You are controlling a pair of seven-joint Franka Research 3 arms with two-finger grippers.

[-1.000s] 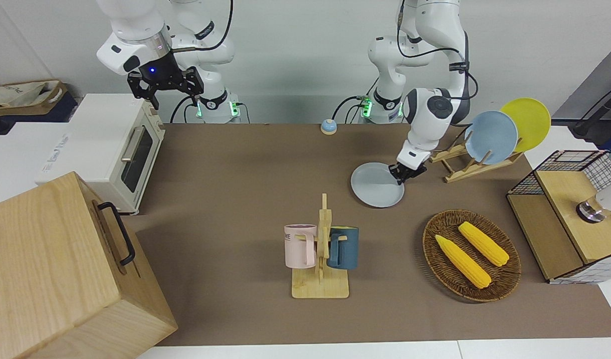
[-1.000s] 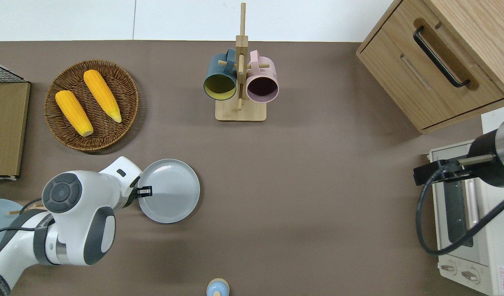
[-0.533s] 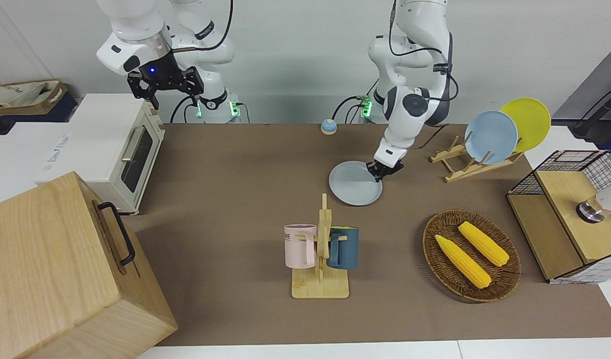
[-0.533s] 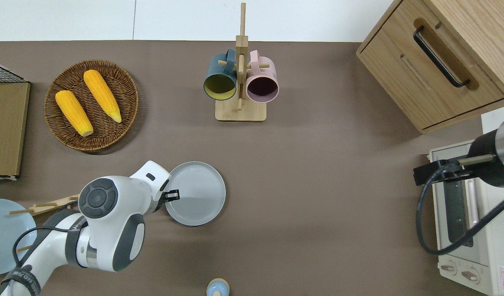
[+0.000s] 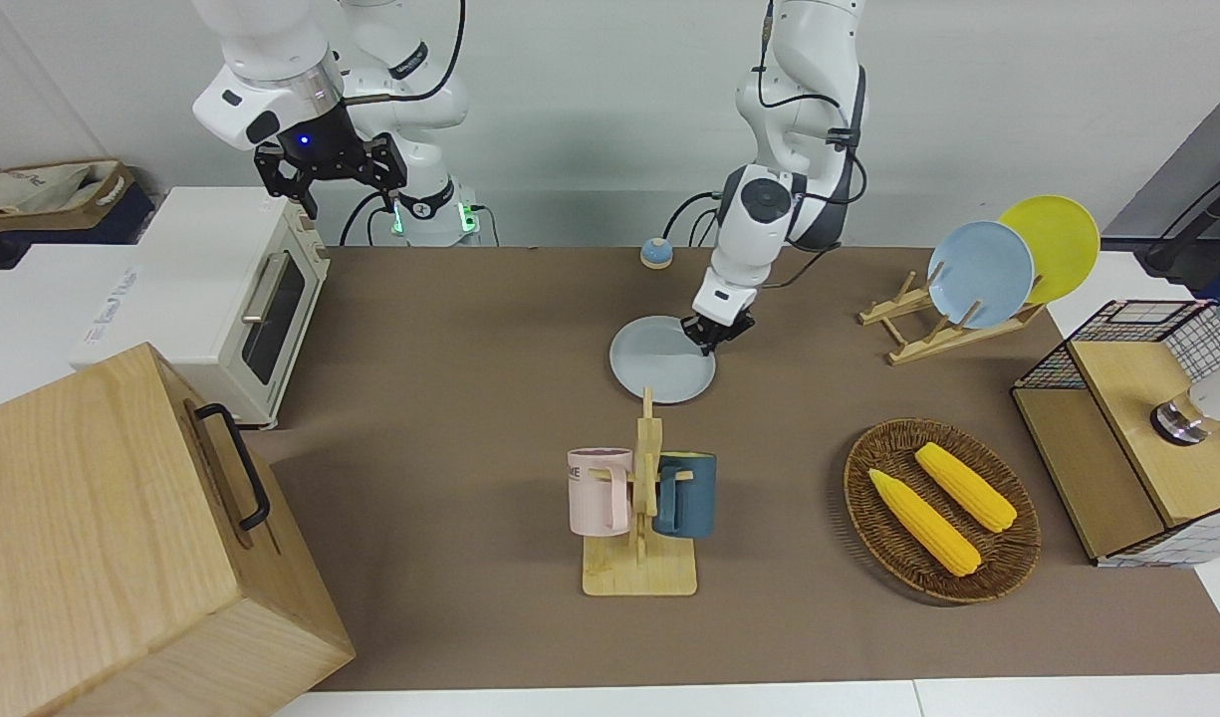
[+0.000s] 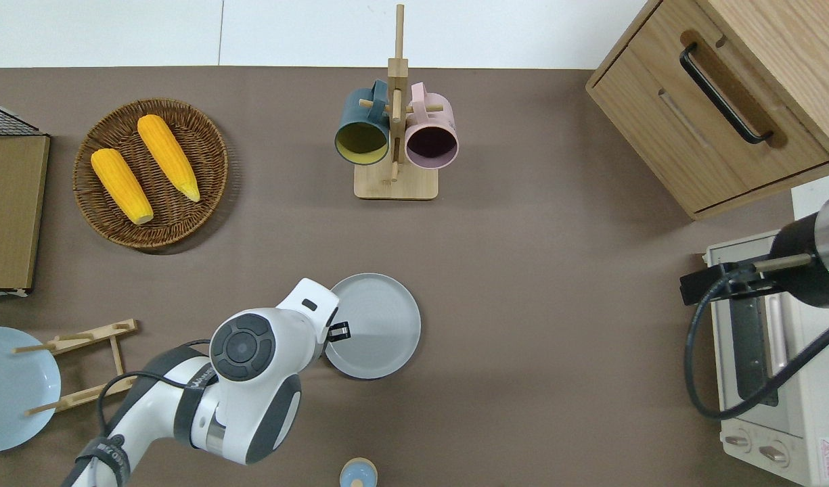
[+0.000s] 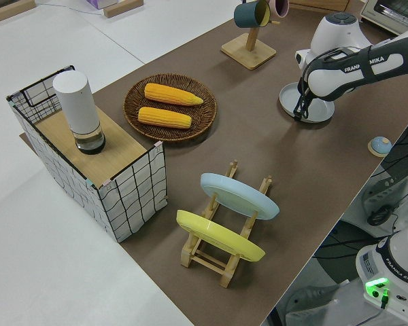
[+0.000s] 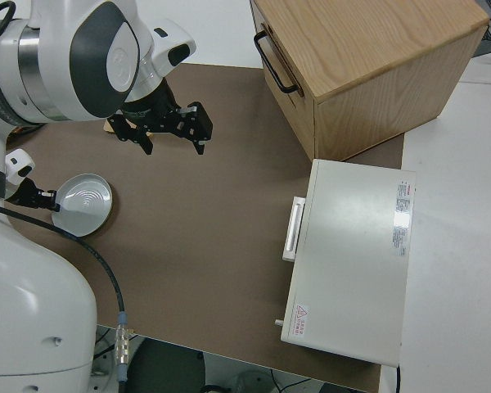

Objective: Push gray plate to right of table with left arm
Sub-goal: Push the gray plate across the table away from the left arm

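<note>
The gray plate [image 5: 662,359] lies flat on the brown table [image 5: 470,329] near its middle, a little nearer to the robots than the mug rack. It also shows in the overhead view [image 6: 373,326] and the left side view [image 7: 307,103]. My left gripper [image 5: 714,334] is shut, with its tips down on the plate just inside the rim, on the side toward the left arm's end of the table [image 6: 338,331]. My right gripper [image 5: 331,184] is open and empty; that arm is parked.
A wooden mug rack [image 5: 641,498] holds a pink and a teal mug. A wicker basket [image 5: 941,510] with two corn cobs, a plate rack [image 5: 918,329] with blue and yellow plates, and a wire crate [image 5: 1137,428] stand at the left arm's end. A toaster oven [image 5: 241,289] and a wooden cabinet [image 5: 122,538] stand at the right arm's end.
My left gripper has slid the gray plate along the table toward the right arm's end, away from the plate rack. The right arm has not moved.
</note>
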